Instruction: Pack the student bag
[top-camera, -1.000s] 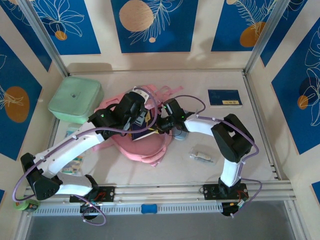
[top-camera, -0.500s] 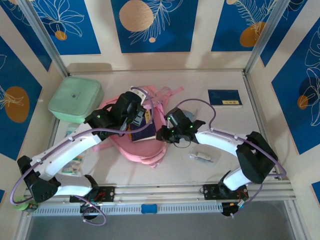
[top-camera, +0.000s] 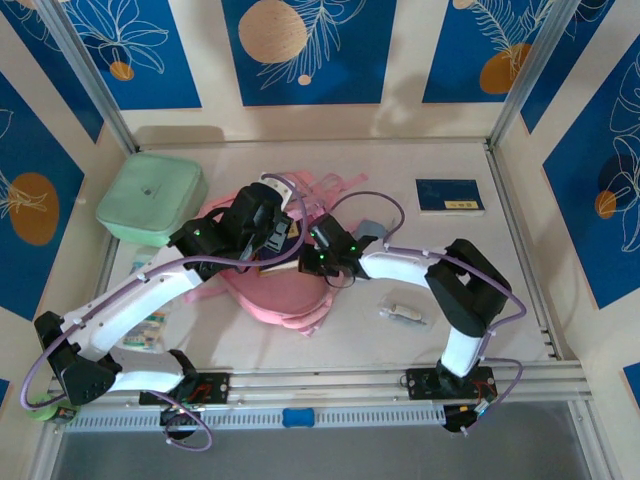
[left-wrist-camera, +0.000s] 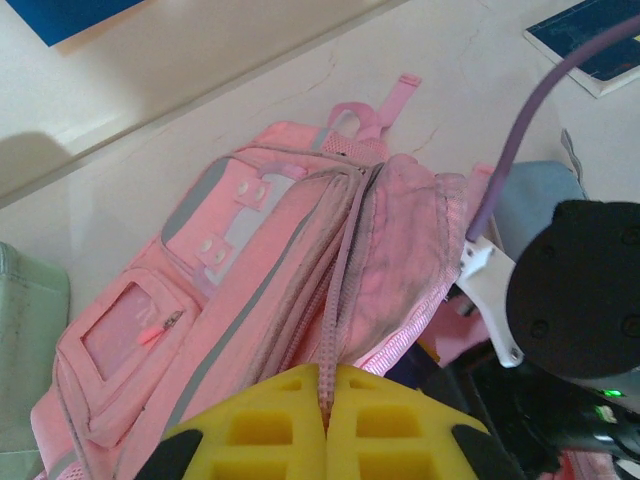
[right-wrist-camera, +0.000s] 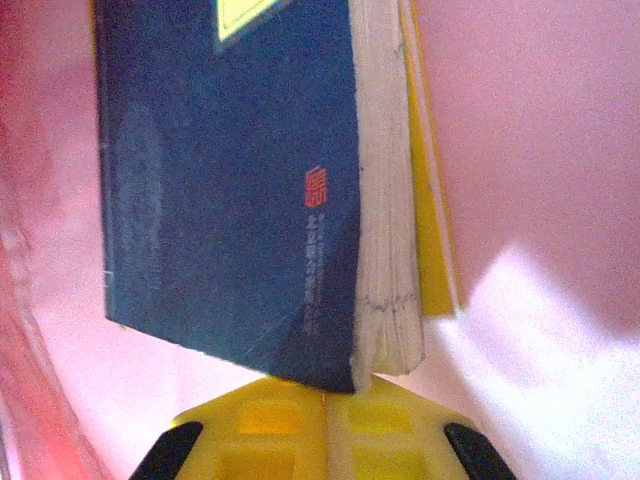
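The right gripper (right-wrist-camera: 325, 412) — fingers together behind the dark blue book (right-wrist-camera: 230, 190) — has pushed back into the student bag (top-camera: 285, 296) lying mid-table, whose zip edge (left-wrist-camera: 340, 300) the left gripper (left-wrist-camera: 325, 425) pinches open, so the book looks nearly packed.

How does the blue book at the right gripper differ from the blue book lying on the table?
The pushed book is pressed at its bottom edge by the closed right gripper; the table book is untouched. The pushed book is inside the pink student bag; the table book lies flat on the table, far right. Both have dark blue covers with a yellowish label.
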